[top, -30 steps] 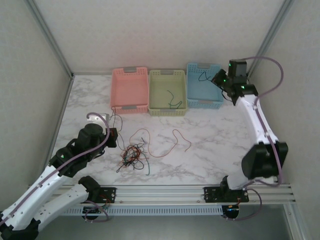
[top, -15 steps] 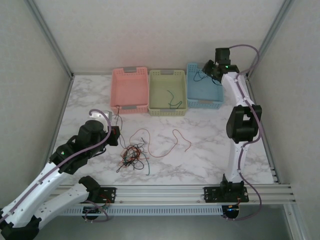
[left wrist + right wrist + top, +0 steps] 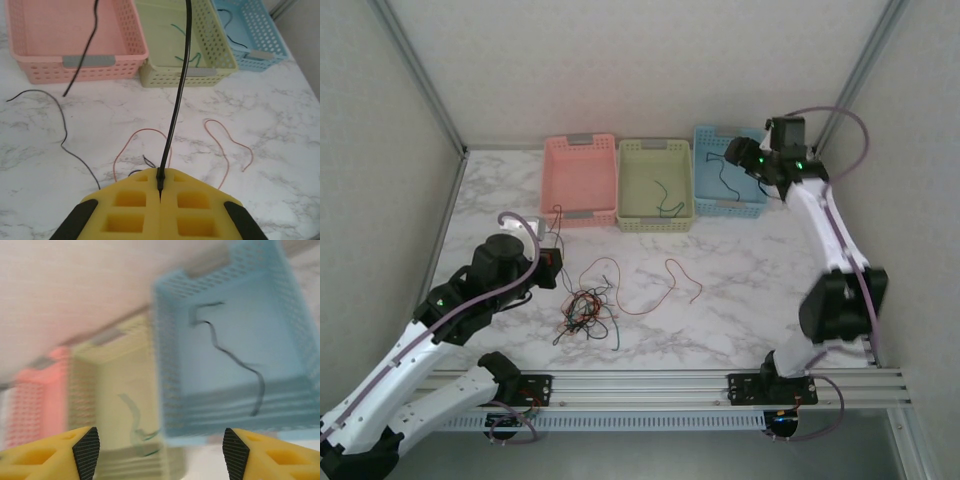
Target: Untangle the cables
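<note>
Marble worktop (image 3: 760,290) with three baskets, pink (image 3: 560,216), green (image 3: 655,223) and blue (image 3: 730,208), and one clump of cables (image 3: 585,310).
Left gripper (image 3: 160,186) jaws pinch one dark cable (image 3: 176,100) near the clump. Right gripper (image 3: 160,450) jaws gape wide above the blue basket, which holds one dark strand (image 3: 232,357). One green strand (image 3: 665,197) lies in the green basket and one red strand (image 3: 223,131) lies loose beside the clump.

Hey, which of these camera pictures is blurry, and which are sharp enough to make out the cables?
Right wrist: smeared throughout, the blue basket and its dark cable soft-edged, the green basket worse. Left wrist: sharp, with the black cable pinched in the left tool crisp. Top external: sharp and evenly lit, the cable clump readable.
</note>
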You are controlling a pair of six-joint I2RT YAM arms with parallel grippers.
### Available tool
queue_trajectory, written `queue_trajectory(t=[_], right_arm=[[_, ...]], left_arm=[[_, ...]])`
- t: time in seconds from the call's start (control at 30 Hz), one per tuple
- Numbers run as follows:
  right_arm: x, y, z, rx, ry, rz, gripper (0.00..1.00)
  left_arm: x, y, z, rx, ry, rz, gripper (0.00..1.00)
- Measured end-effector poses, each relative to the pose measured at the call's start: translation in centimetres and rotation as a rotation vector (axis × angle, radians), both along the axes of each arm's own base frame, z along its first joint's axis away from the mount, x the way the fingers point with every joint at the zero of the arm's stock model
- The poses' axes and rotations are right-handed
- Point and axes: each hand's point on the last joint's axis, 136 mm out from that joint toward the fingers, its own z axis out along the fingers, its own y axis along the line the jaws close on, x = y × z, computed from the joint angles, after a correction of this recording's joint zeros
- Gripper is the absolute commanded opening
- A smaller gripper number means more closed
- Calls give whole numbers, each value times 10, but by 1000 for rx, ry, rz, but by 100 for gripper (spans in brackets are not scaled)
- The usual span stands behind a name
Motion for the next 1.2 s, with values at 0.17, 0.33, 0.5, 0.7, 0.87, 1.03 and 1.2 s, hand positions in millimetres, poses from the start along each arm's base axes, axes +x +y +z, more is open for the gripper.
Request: queue_trajectory(t=[0.17,0.33,0.5,0.7,0.87,1.03,1.2], right_arm=[[-98,70,42,154,-176,320,66],[-188,142,6,194,-152,649,69],[-256,179,-4,211,-224,880,74],[-303,230,12,213,-371,1111,73],[-319,275,6,173,-419,1236,72],[-315,298,1,127,-451,1263,70],[-303,303,6,76,-507,1235,67]], left_arm=[[-11,-16,29,-67,-30,-111,0],[-20,-26,65,-142,-71,-182,0],[-25,-34,98,-240,-78,-210,0],[-29,-42,124,-355,-57,-221,0],[-28,-46,138,-399,-43,-219,0],[-24,-51,137,-407,-19,-220,0],[-22,-56,135,-409,-6,-231,0]])
